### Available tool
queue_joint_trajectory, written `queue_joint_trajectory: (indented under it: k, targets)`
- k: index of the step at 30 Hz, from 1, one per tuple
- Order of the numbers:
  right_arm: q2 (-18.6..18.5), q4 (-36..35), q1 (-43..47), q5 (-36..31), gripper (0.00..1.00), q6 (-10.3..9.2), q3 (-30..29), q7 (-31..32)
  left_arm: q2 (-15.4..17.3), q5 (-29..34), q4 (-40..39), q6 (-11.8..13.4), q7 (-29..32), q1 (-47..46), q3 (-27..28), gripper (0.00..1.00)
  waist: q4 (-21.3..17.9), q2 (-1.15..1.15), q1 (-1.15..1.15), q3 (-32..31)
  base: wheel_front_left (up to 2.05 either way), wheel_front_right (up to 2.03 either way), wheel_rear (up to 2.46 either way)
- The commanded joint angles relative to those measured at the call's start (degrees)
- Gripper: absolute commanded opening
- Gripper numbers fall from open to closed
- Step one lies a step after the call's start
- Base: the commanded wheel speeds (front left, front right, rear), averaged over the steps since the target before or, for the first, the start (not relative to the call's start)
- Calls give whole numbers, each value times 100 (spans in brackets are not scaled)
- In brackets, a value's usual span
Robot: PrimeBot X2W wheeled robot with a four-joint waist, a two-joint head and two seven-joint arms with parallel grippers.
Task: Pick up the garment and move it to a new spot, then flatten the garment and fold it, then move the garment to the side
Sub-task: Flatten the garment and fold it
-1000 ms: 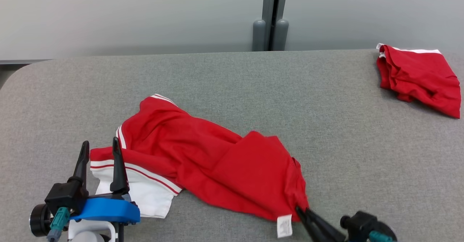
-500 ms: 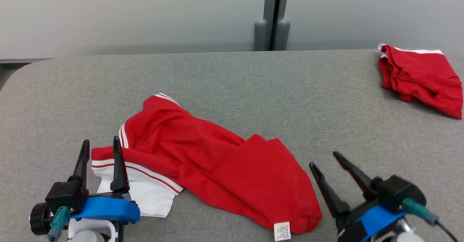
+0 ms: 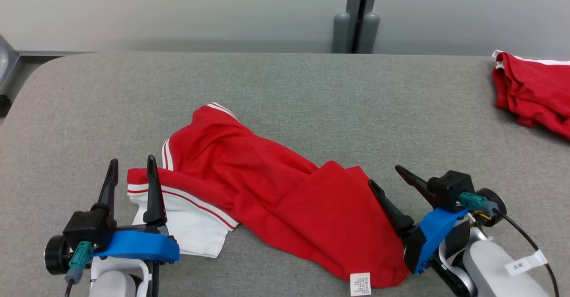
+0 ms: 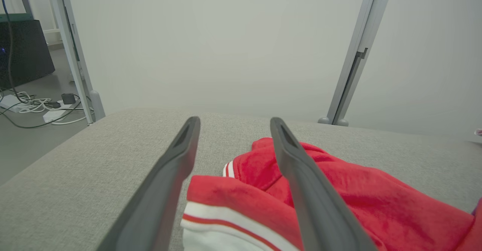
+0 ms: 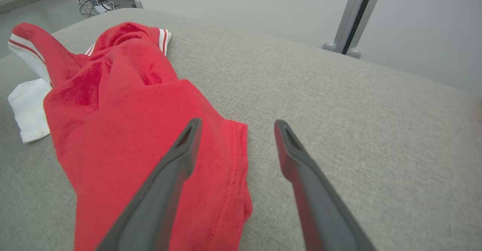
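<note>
The garment (image 3: 267, 190) is a red shirt with white-striped trim and a white panel, lying crumpled on the grey table (image 3: 285, 92); it also appears as the garment (image 4: 339, 198) and the garment (image 5: 124, 123). My left gripper (image 3: 132, 167) stands open at its left end, one finger over the striped edge, nothing held. My right gripper (image 3: 384, 175) is open at the garment's right edge, its left finger (image 5: 177, 157) above the red cloth and its right finger (image 5: 297, 160) over bare table. In the left wrist view my left gripper (image 4: 232, 125) is empty.
A second red garment (image 3: 532, 90) lies bunched at the table's far right edge. A grey post (image 3: 356, 16) stands behind the table against the pale wall. Cables (image 4: 34, 106) lie on the floor past the table's left end.
The right gripper let go of the garment's lower right corner, opened, and moved to the garment's right edge. The head camera shifted. The left gripper stayed put.
</note>
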Motion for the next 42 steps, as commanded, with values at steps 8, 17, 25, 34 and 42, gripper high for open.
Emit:
queue_joint_trajectory:
  k: [8,17,25,34,42]
  targets:
    - [-15,1153,-55,296,100,1,538,120,-16,10,55,-16,-25,-80,8,100,133,0,0,-3,0,0,0]
    - [11,1459,16,735,0,8,1157,447,-37,27,81,-28,-26,-24,-8,100,122,0,0,-76,0,0,0]
    - [-196,1549,-587,773,0,1,556,-382,-43,41,91,-38,-26,-38,0,100,104,0,0,-136,0,0,0]
    - [-188,1628,-831,300,0,1,-118,-1185,-48,46,77,-41,-26,69,46,100,62,0,0,-229,0,0,0]
    - [-28,1149,58,11,0,1,545,-1295,-58,41,54,-42,-26,96,40,100,13,0,0,-247,0,0,0]
